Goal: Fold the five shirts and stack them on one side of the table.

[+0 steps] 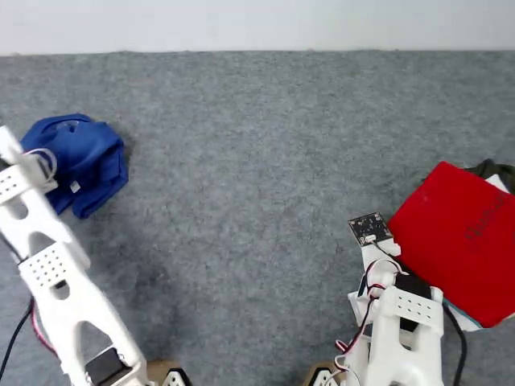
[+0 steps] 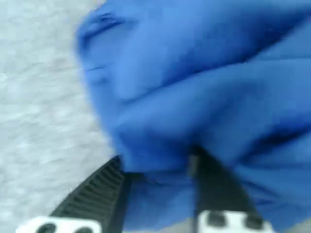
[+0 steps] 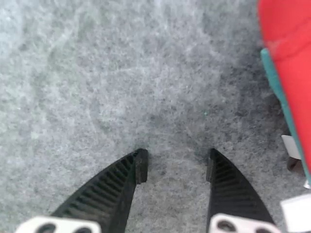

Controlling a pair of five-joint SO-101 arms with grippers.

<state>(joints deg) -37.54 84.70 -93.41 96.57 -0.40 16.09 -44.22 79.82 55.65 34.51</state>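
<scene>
Left gripper (image 2: 158, 162) was closing over the crumpled blue shirt (image 1: 80, 161), far left on the tabletop (image 1: 257, 161); closing there might have pinched one layer, dragging it bunched. Right gripper (image 3: 176, 165) rested part open beside the red-topped stack (image 1: 459, 237)

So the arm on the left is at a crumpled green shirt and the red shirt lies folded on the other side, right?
Not green: the crumpled shirt is blue, as the high view shows. The left gripper is at it, and the red shirt does lie folded on the other side.
</scene>
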